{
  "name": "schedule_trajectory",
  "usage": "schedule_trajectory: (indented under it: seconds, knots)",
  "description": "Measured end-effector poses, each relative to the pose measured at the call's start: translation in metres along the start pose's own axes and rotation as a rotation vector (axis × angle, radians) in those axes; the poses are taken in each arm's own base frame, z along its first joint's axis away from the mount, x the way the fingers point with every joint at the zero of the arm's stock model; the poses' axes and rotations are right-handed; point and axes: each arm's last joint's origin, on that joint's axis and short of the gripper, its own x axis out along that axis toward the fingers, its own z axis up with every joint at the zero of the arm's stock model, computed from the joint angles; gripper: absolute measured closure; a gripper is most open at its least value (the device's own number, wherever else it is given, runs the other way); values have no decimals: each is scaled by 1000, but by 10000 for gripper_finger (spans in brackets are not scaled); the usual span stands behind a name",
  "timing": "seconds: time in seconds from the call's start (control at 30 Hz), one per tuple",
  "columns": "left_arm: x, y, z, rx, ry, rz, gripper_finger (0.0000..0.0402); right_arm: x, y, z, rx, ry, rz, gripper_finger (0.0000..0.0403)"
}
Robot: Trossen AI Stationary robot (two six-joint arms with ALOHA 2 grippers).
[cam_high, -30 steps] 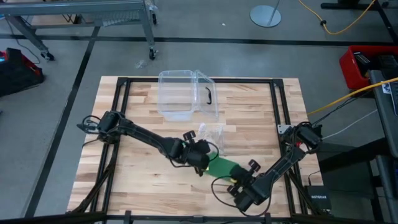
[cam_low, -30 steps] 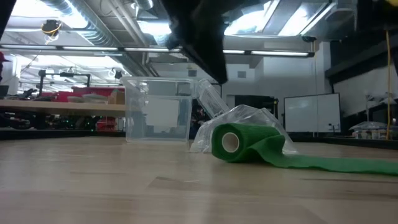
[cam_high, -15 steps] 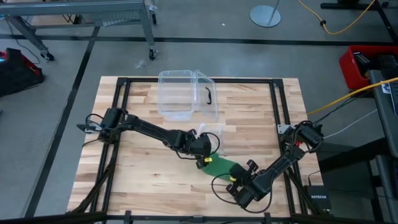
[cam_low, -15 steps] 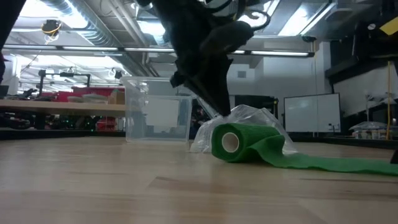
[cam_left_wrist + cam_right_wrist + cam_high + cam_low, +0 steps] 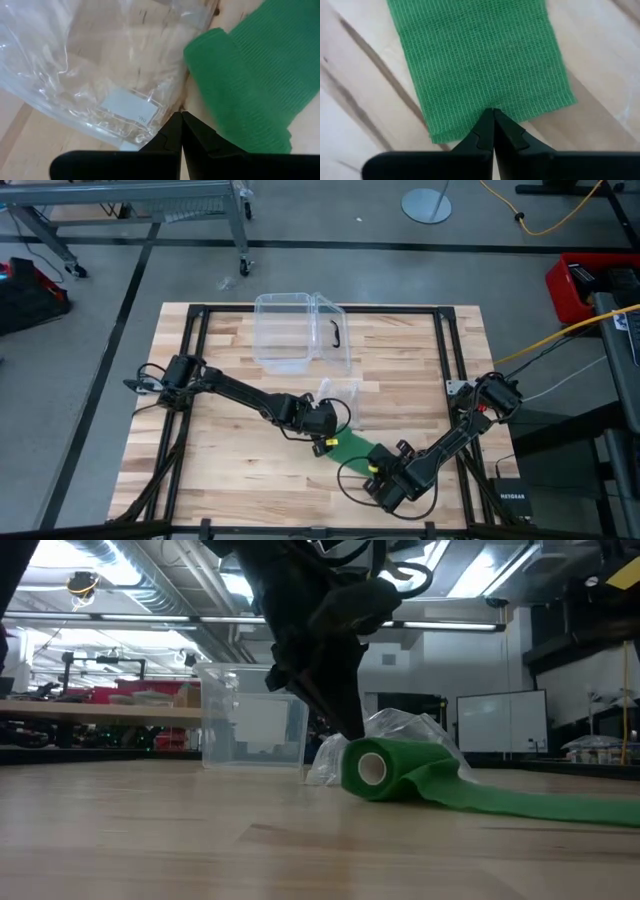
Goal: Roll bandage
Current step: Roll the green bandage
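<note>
Bandage: the green bandage (image 5: 350,445) lay on the wooden table (image 5: 230,470) toward its front edge, partly wound. In the low view its rolled end (image 5: 385,770) rested on its side on the wood, the hollow core facing the camera, and a flat tail (image 5: 530,803) ran away from it along the table.

Roll and wrapper: the roll sat just beside a crinkly clear plastic wrapper (image 5: 400,730); in the left wrist view the wrapper (image 5: 95,65) and the green roll (image 5: 225,85) appeared to touch along one edge, though the overlap made that hard to confirm.

Left gripper: the left gripper (image 5: 322,428) reached in over the middle of the table and came down at the rolled end, by the wrapper. Its fingers were pressed together with nothing between them, the tips (image 5: 179,122) at the seam between wrapper and roll.

Right gripper: the right gripper (image 5: 378,463) sat near the front edge at the loose end of the tail. Its fingers were also pressed together, the tips (image 5: 492,117) meeting right at the cut edge of the strip (image 5: 480,60); whether they nipped the cloth or only touched it could not be told.

Box: a clear plastic box (image 5: 295,330) with a black handle (image 5: 336,333) stood toward the back of the table, well apart from the bandage.
</note>
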Motion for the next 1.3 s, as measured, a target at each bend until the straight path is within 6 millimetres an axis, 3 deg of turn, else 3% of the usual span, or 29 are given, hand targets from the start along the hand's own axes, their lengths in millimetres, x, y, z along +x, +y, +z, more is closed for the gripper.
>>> schedule_trajectory:
  seconds: [0.3,0.63,0.93,1.13,1.3]
  knots:
    - [1,-2,-1,-3,18,-44,401,-14,10,-11,-36,49,16,398]
    - [28,-26,-14,-21,48,-199,401,-15,11,-12,-39,52,20,398]
    - [25,-40,-4,-17,-82,-310,401,-15,12,-12,-39,49,21,398]
    - [21,-48,0,124,-135,-431,401,-16,12,-12,-39,59,22,398]
    - [21,-47,-1,103,-141,-385,401,-16,12,-12,-38,77,24,398]
